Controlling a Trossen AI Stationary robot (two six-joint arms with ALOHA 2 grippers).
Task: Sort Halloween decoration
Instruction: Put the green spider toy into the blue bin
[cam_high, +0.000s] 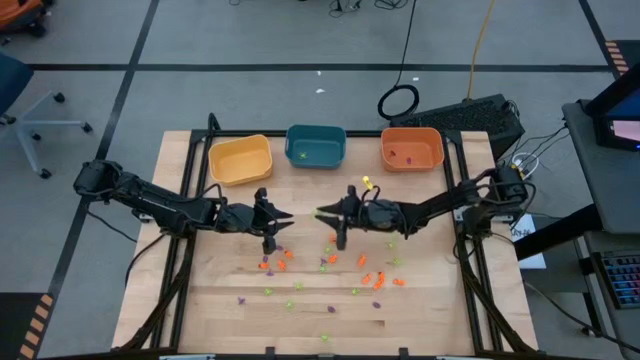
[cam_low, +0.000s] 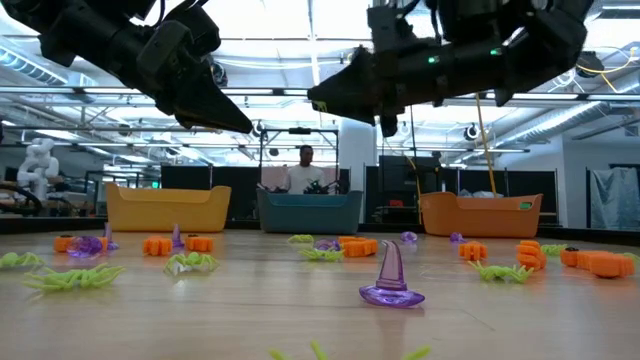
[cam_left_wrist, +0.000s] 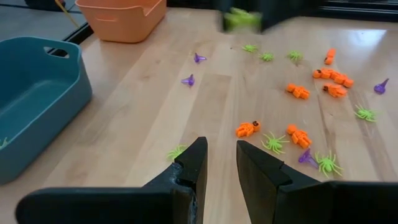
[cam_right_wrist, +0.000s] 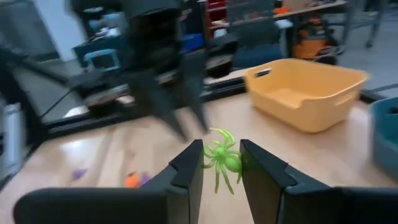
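A light-green spider (cam_right_wrist: 221, 158) was clamped in the right gripper (cam_right_wrist: 221, 163), presumably for carrying to the teal bin (cam_high: 315, 146). The left gripper (cam_left_wrist: 221, 163) was held empty, fingers slightly apart.

High view straight down over the whole bench (cam_high: 200, 300), low view level at bench-top height toward the yellow bin (cam_low: 167, 208), teal bin (cam_low: 310, 211) and orange bin (cam_low: 482, 214), each wrist view close behind its own fingers, all sharing the scattered trinkets.
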